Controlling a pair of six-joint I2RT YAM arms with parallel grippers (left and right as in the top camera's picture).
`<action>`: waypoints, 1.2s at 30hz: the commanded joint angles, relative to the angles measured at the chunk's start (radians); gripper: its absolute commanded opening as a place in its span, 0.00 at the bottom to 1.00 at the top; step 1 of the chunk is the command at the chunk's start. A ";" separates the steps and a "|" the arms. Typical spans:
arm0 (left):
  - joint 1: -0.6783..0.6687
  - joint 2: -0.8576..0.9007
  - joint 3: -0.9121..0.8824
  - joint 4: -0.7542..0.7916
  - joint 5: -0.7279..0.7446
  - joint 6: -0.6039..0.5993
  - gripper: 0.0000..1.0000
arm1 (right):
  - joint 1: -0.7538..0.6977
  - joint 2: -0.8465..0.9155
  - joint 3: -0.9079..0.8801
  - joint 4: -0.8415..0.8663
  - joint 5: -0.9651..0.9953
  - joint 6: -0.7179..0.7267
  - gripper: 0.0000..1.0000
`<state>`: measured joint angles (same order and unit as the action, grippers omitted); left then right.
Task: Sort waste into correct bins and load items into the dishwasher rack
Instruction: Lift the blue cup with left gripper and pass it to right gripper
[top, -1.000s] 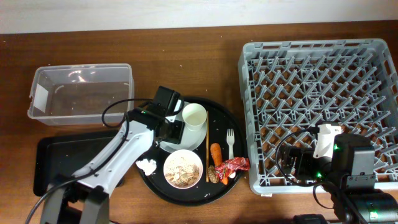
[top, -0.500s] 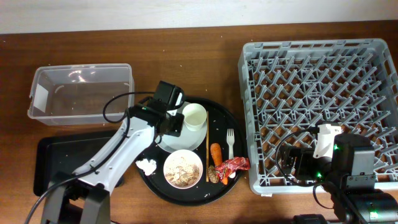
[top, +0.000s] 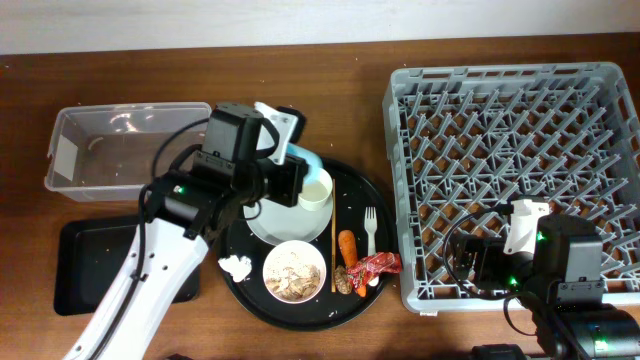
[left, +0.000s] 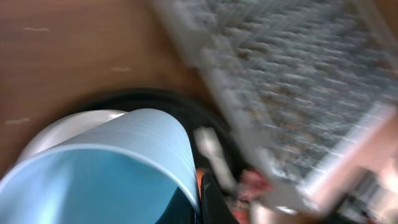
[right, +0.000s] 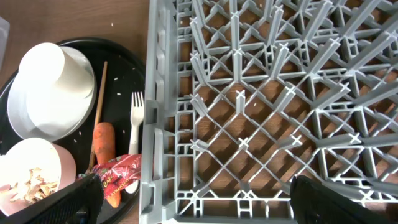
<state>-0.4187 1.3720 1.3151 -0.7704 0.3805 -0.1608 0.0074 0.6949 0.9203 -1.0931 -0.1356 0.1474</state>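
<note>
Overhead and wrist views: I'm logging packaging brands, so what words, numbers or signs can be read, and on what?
No text is legible in any view.
On the red wrapper: light markings, too small and blurred to read.
On the clear tub: a white label at its left end, nothing readable on it.
On the light blue cup: no print visible.

The desk (top: 330, 90) is dark brown wood grain. The dishwasher rack (top: 510, 100) is grey, a lattice of crossed pegs with brown showing through. On the round black tray (top: 355, 190), flecked with pale specks, lie a cream cup (top: 316, 188), white fork (top: 370, 228), orange carrot piece (top: 347, 245) and red wrapper (top: 375, 265). The light blue cup (left: 106, 168) is finely ribbed.
</note>
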 joint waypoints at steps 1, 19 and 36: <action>0.002 0.006 0.009 0.011 0.416 0.076 0.00 | 0.005 -0.001 0.024 0.004 -0.103 -0.084 0.99; 0.003 0.030 0.009 0.237 0.857 0.099 0.01 | 0.005 0.087 0.024 0.222 -0.705 -0.227 0.98; 0.002 0.085 0.009 0.294 0.996 -0.011 0.01 | 0.005 0.198 0.024 0.437 -0.831 -0.227 0.98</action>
<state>-0.4187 1.4532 1.3148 -0.4915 1.2922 -0.1482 0.0074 0.8520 0.9249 -0.6701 -0.9340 -0.0776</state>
